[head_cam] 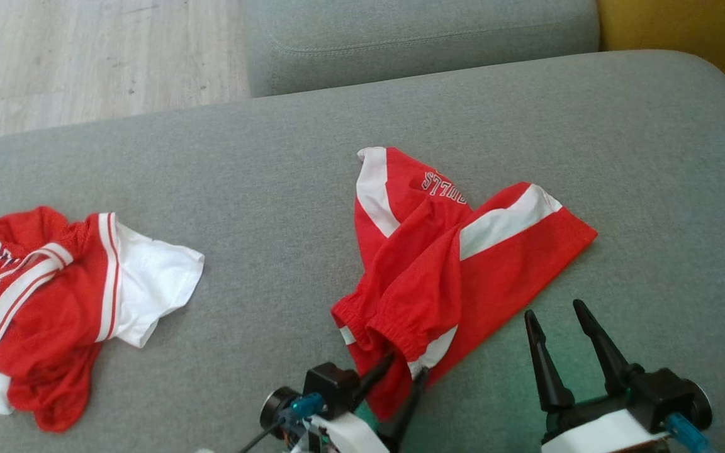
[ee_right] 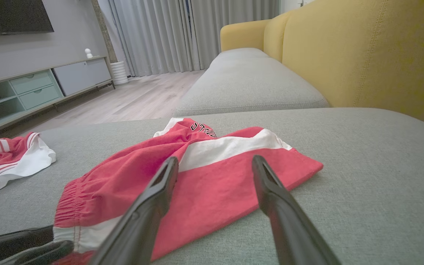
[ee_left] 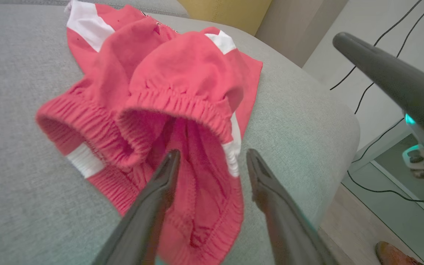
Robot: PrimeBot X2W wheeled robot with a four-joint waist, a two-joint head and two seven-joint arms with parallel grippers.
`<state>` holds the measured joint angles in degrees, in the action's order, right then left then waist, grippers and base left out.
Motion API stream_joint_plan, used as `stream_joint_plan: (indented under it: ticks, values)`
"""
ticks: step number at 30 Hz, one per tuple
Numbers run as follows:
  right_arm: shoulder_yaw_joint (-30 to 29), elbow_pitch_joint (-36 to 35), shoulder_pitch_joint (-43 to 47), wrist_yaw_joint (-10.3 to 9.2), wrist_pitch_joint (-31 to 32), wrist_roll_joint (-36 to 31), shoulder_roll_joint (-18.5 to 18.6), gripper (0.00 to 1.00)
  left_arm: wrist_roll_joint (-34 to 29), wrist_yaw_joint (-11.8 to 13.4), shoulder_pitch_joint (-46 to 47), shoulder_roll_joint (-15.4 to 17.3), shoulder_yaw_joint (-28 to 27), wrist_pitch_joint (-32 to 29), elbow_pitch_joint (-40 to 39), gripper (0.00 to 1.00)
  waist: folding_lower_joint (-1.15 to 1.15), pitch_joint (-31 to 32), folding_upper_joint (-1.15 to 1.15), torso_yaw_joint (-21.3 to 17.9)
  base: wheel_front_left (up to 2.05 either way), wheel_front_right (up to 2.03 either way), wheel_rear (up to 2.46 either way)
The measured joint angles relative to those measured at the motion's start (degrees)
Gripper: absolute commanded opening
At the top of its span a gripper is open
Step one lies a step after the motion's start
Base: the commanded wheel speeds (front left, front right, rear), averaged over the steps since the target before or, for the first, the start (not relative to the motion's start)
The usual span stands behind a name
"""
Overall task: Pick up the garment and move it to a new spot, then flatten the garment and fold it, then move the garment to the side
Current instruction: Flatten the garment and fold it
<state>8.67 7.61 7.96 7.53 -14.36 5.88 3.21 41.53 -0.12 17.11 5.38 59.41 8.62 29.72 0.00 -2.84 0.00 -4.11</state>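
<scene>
The red shorts [head_cam: 450, 264] lay crumpled near the middle of the grey sofa cushion [head_cam: 274, 157], their gathered elastic waistband at the near end and the two white-striped legs splaying away, one straight ahead and one off to the right. The left gripper [head_cam: 408, 368] was the nearer, its fingers spread wide at the waistband with loose fabric between them, pinching nothing. The right gripper [head_cam: 554, 309] hovered equally wide and empty just beside the right leg's near edge. The soft knit looked limp and creased. A red-and-white jersey [head_cam: 54, 296] lay well apart, at the left.
</scene>
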Motion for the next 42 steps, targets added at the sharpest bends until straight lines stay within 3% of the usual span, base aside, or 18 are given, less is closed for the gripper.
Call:
stream_joint_plan:
  ticks: [1,3,4,14,23,29,36,42]
  values:
    - [0.0,0.0,0.0,0.00,0.0,0.0,0.0,1.00,-0.1,-0.2,0.4,-0.1,0.2,-0.1,0.3,0.58,0.00,0.0,0.00,-0.2,0.00,0.00,0.00]
    - [0.0,0.0,0.0,0.00,0.0,0.0,0.0,1.00,-0.3,-0.4,1.1,-0.3,0.5,-0.1,1.1,0.15,0.00,-0.1,0.00,-0.5,0.00,0.00,0.00]
    - [0.0,0.0,0.0,0.00,0.0,0.0,0.0,1.00,-0.4,-0.4,1.5,-0.4,0.6,0.0,1.4,0.00,0.00,-0.1,0.00,-0.6,0.00,0.00,0.00]
    - [0.5,0.4,0.0,0.00,0.0,0.0,0.0,1.00,-1.4,-2.9,3.9,-0.5,1.7,1.4,1.4,0.00,0.00,1.6,0.00,-3.2,0.00,0.00,0.00]
    - [3.1,0.8,-0.1,0.00,0.0,0.2,0.0,1.00,-1.1,-6.5,23.8,-0.7,-1.8,1.0,1.8,0.00,0.00,3.6,0.00,-11.7,0.00,0.00,0.00]
    - [4.3,0.9,0.1,0.00,0.0,0.7,-0.1,1.00,2.3,-7.0,34.8,-1.2,-1.4,0.0,3.1,0.00,0.00,4.7,0.00,-16.4,0.00,0.00,0.00]
    - [2.5,0.7,3.2,0.00,0.0,0.7,-0.1,1.00,9.3,-7.5,46.9,0.8,2.7,-0.1,-2.4,0.00,-0.01,6.1,0.00,-14.1,0.00,0.00,0.00]
    - [1.4,-1.0,3.3,0.00,0.0,0.7,0.8,1.00,14.9,-7.5,39.3,8.9,9.7,-1.5,-5.6,0.00,-0.01,6.5,0.00,-9.3,0.00,0.00,0.00]
